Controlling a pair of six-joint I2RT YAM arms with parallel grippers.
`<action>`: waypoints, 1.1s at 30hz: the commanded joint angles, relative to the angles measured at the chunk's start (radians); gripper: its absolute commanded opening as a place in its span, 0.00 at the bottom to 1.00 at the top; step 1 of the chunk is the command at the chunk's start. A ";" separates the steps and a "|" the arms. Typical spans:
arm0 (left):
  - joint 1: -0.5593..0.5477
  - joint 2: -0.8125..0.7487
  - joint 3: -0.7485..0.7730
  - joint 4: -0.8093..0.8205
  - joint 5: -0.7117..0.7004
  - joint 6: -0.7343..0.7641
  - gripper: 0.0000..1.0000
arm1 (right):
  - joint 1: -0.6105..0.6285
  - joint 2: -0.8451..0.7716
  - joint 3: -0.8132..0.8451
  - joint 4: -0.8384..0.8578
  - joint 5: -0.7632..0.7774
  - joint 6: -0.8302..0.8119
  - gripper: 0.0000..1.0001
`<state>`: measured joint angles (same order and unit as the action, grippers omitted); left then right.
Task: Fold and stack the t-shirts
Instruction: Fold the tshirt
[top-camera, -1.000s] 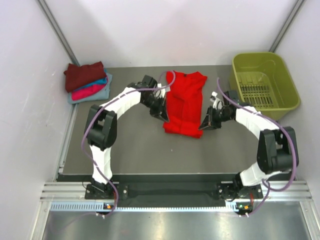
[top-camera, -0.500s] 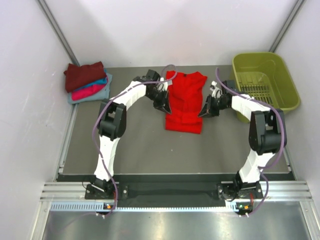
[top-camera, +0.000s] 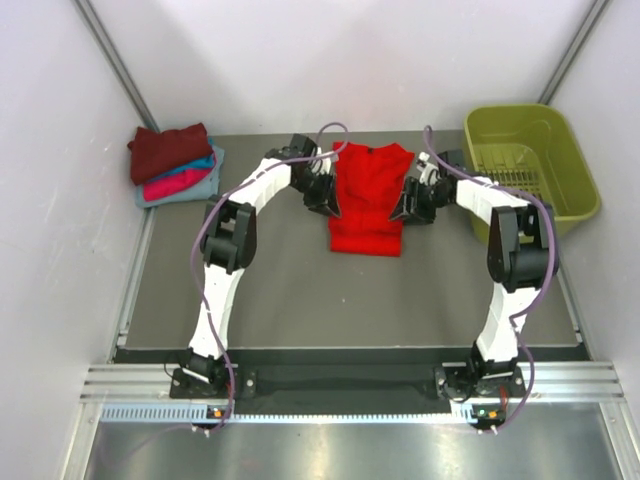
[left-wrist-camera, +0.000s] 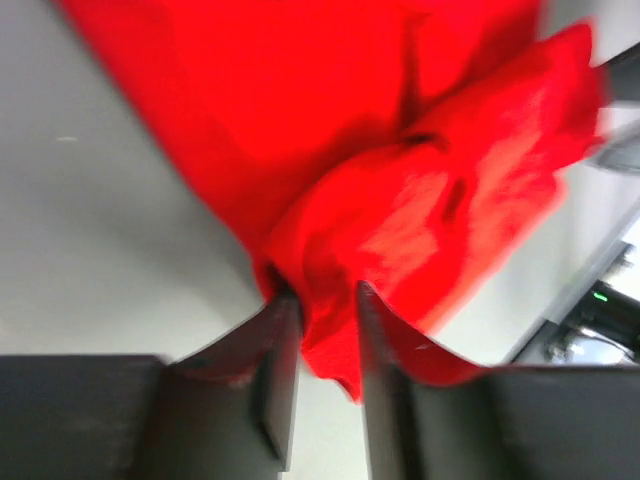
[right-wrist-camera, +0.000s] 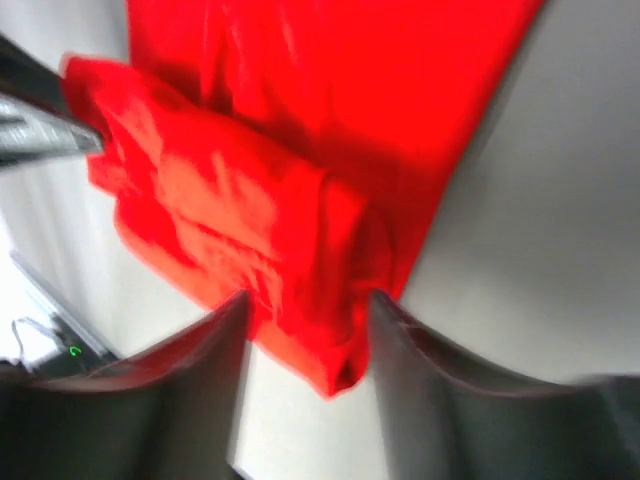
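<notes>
Here, a bright red t-shirt (top-camera: 367, 200) lies as a narrow oblong near the far middle of a dark grey counter (top-camera: 300, 290), with one short end towards the back wall and a doubled-over layer at its nearer end. All positions below are given from this red t-shirt.

The left end effector (top-camera: 327, 200) is at its left edge. In the left wrist view, its fingers (left-wrist-camera: 275, 370) stand a narrow gap apart and a bunched fold of red cloth fills that gap. Whether they press the cloth cannot be told.

The right end effector (top-camera: 408, 205) is at its right edge, directly across from the left one. In the right wrist view, its fingers (right-wrist-camera: 400, 380) stand clearly apart, and a loose hanging fold of red cloth sits between them.

Well off to the left and a little farther back, against the side wall, is a stack of folded t-shirts (top-camera: 175, 168): maroon on top, then magenta-pink and teal, with pale blue at the bottom.

Off to the right, by the other wall, stands an olive-green plastic basket (top-camera: 580, 180), apart from the cloth.
</notes>
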<state>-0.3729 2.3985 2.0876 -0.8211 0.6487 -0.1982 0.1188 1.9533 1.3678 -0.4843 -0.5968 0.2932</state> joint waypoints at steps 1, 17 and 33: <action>0.003 -0.012 0.057 0.043 -0.121 0.022 0.36 | -0.008 -0.005 0.092 0.020 0.038 -0.074 0.63; 0.003 -0.354 -0.171 0.118 -0.038 -0.044 0.57 | 0.071 -0.172 0.007 0.015 -0.047 -0.039 0.70; 0.009 -0.372 -0.215 0.143 -0.087 -0.067 0.58 | 0.166 -0.064 0.001 0.000 -0.023 -0.040 0.71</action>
<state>-0.3687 2.0640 1.8545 -0.7052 0.5648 -0.2668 0.2810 1.8721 1.3548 -0.4953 -0.6285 0.2623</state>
